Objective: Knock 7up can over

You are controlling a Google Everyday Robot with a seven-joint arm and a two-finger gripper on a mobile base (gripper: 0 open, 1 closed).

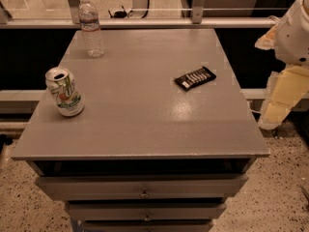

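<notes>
Gripper (281, 98): beyond the right edge of the table (145, 124), below the white arm (294, 30); fully open; touching nothing on the table
7up can (64, 92): upright by the table's left edge; well apart from the gripper
Water bottle (91, 27): upright at the table's back-left corner
Black packet (195, 78): flat, right of the table's middle

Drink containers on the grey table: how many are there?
2. The white-and-silver aluminium 7up can stands near the left edge; the clear plastic water bottle stands at the back left corner. The gripper hangs right of the grey table.
</notes>
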